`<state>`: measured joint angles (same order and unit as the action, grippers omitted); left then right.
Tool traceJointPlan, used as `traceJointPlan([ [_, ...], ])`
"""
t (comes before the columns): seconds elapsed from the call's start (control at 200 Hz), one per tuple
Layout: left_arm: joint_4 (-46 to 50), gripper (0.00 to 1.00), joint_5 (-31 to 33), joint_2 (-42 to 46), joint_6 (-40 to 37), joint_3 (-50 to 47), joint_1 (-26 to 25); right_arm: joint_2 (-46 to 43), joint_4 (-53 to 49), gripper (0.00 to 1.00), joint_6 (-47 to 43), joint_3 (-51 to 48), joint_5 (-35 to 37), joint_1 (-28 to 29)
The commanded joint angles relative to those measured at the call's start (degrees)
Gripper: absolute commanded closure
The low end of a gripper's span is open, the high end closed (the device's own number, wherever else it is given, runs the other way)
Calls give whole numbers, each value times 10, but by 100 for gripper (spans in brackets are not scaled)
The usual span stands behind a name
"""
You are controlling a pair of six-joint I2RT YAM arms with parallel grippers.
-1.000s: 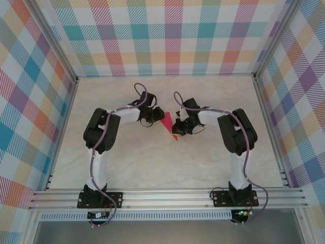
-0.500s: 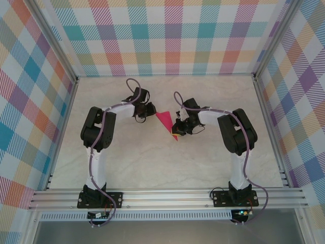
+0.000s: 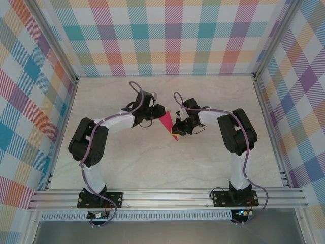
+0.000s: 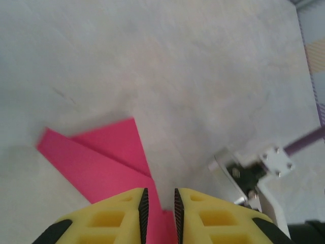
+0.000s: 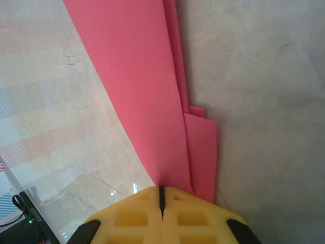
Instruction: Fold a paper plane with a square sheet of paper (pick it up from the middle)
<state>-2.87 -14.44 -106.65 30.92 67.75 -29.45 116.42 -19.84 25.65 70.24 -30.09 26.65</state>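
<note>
The square sheet of paper [image 3: 166, 122] lies on the table between the arms, folded into a narrow magenta-pink triangle with its point toward the near side. In the left wrist view the paper [image 4: 101, 162] shows a diagonal folded flap. My left gripper [image 3: 154, 113] hovers at its far left corner, its jaws [image 4: 159, 203] a narrow gap apart over the paper's edge with nothing pinched. My right gripper [image 3: 176, 133] is shut, its tips [image 5: 162, 195] resting on the narrow end of the layered paper [image 5: 142, 91]. Whether a layer is pinched there is not visible.
The pale marble-patterned table [image 3: 127, 162] is bounded by plaid walls [image 3: 167, 35] and a metal rail [image 3: 167, 195] at the near edge. The right arm's wrist hardware [image 4: 254, 173] sits close to my left gripper.
My left gripper swung away to the left of the paper, then came back higher up, over its far left corner. The right gripper and the paper stayed put.
</note>
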Motion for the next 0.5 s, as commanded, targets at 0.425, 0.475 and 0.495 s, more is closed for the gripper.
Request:
traceJointPlan([
  [0.425, -29, 85, 14, -112, 58, 7, -43, 35, -81, 96, -12, -35, 59, 1],
  [0.475, -21, 85, 27, -114, 53, 8, -43, 35, -81, 96, -13, -35, 60, 1],
  [0.495, -17, 85, 34, -114, 51, 8, -43, 34, -81, 96, -13, -35, 60, 1],
])
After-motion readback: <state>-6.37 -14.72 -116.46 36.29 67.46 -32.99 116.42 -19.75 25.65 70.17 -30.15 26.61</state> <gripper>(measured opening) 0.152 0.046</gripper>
